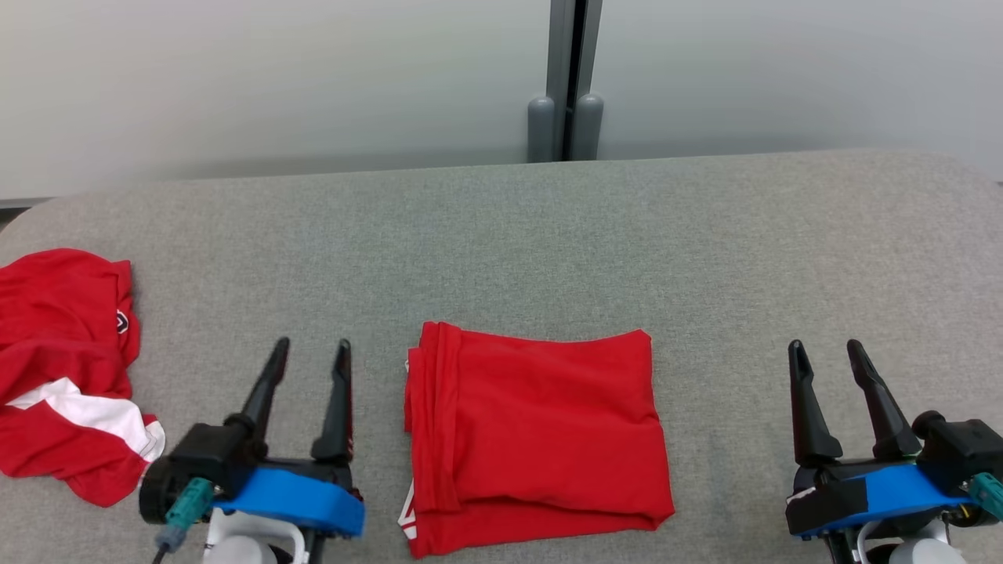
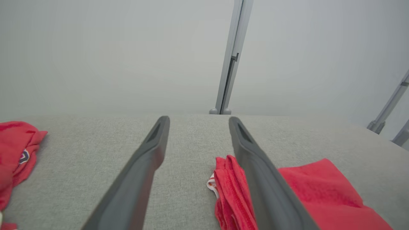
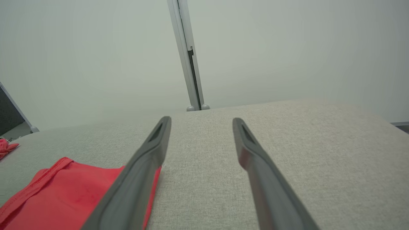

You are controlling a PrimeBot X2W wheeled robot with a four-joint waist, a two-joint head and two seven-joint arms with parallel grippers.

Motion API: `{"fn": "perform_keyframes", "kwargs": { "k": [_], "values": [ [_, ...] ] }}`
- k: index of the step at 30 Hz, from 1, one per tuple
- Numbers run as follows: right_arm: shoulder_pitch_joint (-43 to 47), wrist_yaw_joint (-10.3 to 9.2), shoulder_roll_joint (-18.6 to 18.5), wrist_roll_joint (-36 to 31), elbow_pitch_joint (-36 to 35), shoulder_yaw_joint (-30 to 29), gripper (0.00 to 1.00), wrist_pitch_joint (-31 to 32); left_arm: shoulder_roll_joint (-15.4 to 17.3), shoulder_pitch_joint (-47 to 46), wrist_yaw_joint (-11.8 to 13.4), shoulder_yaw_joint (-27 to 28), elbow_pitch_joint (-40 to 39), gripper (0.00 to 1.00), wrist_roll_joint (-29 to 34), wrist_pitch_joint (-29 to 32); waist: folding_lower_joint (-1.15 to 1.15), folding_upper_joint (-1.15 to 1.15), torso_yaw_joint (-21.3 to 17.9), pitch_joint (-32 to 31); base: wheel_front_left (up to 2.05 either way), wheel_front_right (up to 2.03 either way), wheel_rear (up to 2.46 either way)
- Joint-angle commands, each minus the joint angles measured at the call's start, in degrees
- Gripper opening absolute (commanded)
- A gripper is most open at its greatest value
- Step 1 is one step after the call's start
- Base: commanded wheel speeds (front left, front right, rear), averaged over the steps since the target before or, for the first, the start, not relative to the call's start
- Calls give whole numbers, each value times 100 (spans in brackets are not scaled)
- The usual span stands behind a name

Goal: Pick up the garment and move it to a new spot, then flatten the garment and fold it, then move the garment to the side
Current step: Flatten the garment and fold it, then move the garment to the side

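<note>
Left pincer (image 1: 313,345), gaping and empty, sits just left of the folded garment (image 1: 537,442); right pincer (image 1: 824,345), likewise wide and empty, stands farther off its other side.

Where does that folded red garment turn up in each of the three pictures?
Head view: folded garment at bottom centre, between both pairs of fingers.
Left wrist view: garment at lower right, partly behind a finger.
Right wrist view: garment at lower left, partly behind a finger.
Shared landmark: grey post at top middle of each.
</note>
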Motion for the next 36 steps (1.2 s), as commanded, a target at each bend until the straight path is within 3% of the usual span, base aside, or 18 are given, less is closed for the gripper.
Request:
{"fn": "perform_keyframes", "kwargs": {
  "k": [1,8,15,25,36],
  "values": [
    [33,4,-5,-26,-85,32,100,18,-16,-97,85,163,-18,100,0,-39,0,0,-30,-63,0,0,0],
    [296,4,-5,-24,-383,60,100,111,13,-14,301,678,-154,100,331,-47,0,0,-33,-223,0,0,0],
    [582,4,-4,-27,-602,29,100,186,18,365,306,1166,-224,100,551,-49,0,0,25,-287,0,0,0],
    [747,4,-5,-92,-588,-24,100,303,-49,678,271,1306,-86,100,935,-50,0,0,194,-265,0,0,0],
    [327,4,-4,-196,-530,176,100,537,-173,479,144,1409,-72,100,1085,-50,0,0,286,-96,0,0,0]
  ]
}}
